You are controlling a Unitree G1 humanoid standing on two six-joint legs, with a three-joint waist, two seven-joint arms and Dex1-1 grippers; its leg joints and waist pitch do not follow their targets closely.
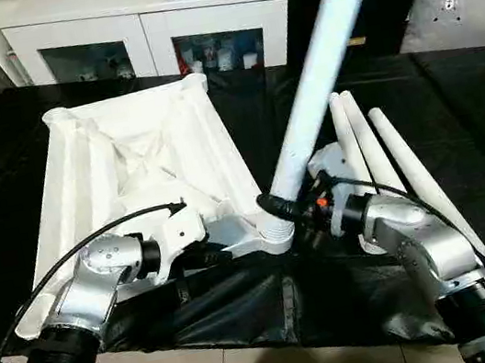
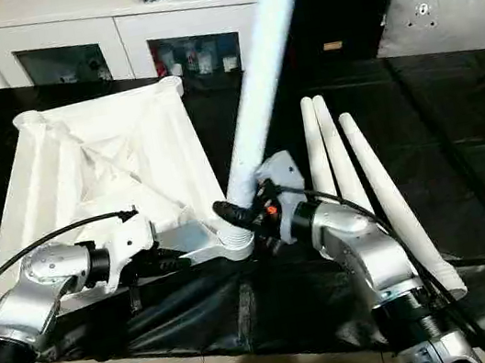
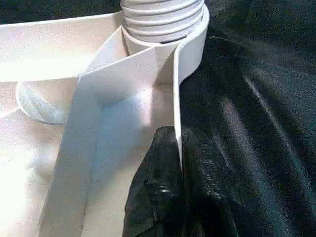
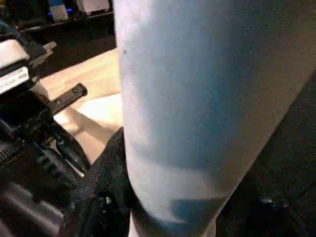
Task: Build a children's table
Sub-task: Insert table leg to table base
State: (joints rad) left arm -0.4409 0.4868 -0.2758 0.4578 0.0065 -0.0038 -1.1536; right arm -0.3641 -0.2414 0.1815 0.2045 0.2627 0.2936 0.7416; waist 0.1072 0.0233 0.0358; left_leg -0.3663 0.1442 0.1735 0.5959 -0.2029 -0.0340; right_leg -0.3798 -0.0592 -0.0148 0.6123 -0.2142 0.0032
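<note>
No readable text anywhere here: a small white label (image 4: 14, 79) sits on the dark body of the other arm in the right wrist view, and it carries dark marks, but they are too blurred to make out a single letter. The items behind the glass doors of the white cabinet (image 1: 140, 17) show patches of colour and nothing legible. No brand, number or sign can be read on anything else
</note>
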